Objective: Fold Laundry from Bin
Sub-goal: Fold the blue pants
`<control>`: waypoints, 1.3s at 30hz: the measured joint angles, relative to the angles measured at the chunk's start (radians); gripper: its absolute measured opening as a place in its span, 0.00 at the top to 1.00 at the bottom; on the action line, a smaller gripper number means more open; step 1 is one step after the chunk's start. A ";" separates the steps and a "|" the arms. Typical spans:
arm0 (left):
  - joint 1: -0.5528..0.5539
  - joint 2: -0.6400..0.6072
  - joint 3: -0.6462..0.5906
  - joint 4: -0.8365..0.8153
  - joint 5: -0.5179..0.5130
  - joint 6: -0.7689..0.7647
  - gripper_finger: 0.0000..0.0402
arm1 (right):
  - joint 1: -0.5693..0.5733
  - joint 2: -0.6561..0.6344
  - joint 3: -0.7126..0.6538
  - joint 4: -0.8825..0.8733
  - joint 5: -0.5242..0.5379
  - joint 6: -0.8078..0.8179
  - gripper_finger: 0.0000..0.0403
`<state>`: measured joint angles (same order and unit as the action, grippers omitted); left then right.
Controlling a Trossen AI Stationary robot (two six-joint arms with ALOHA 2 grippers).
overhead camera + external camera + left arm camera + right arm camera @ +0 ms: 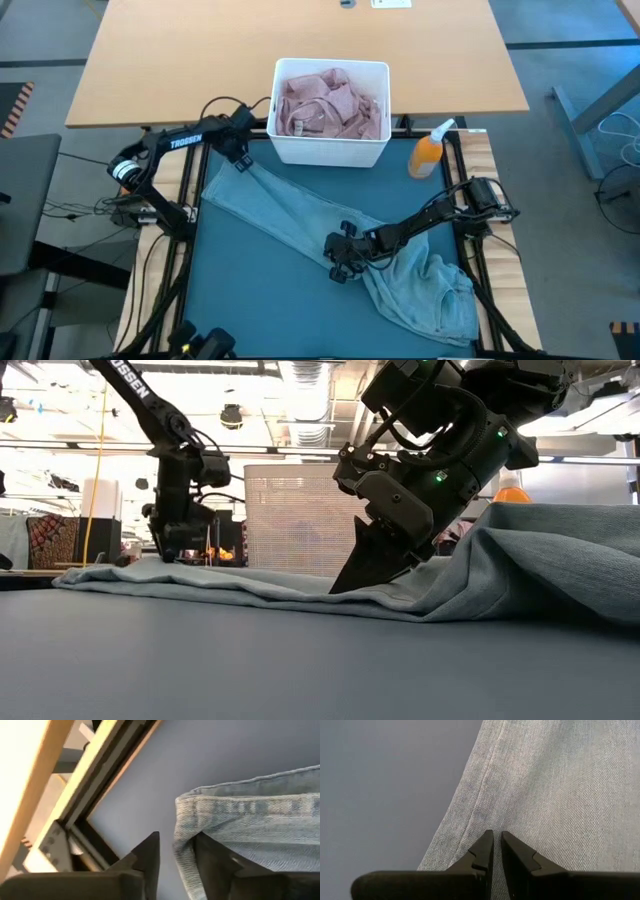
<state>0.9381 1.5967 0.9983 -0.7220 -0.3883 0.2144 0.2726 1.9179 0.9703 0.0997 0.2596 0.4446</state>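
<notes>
Light blue jeans (330,225) lie slantwise on the teal mat (260,300). A leg runs to the far left and the bunched waist end (430,295) lies near right. My left gripper (179,852) is open at the leg's hem (240,807), by the bin's left corner; its fingers stand either side of the hem's corner. My right gripper (496,842) is part open on the leg's middle, fingers slanting down. The white bin (330,152) at the mat's far edge holds a dusty pink shirt (330,105). My left gripper: its fingers straddle the hem's corner (182,827) from above; whether either finger touches the denim I cannot tell. My right gripper has its fingertips (350,585) on the leg beside the side seam (480,805), slanting down from the right. The fingers lie along the seam. The denim there lies flat on the mat.
An orange spray bottle (428,152) stands right of the bin. The wooden tabletop (200,60) spreads behind the bin. Bare mat lies at the near left. The table's frame rail (95,775) runs close beside my left gripper.
</notes>
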 joint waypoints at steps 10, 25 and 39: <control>-0.019 0.000 0.165 -0.411 -0.037 0.046 0.64 | 0.000 0.000 0.000 0.000 0.001 0.000 0.84; -0.019 0.006 0.144 -0.226 -0.069 0.025 0.64 | 0.004 0.000 0.000 -0.001 0.007 0.000 0.84; 0.009 0.006 0.154 -0.207 0.167 -0.014 0.64 | -0.004 -0.001 0.000 -0.002 -0.002 0.000 0.84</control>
<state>0.9471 1.6028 1.1520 -0.9292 -0.2209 0.2005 0.2684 1.9170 0.9699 0.0978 0.2577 0.4446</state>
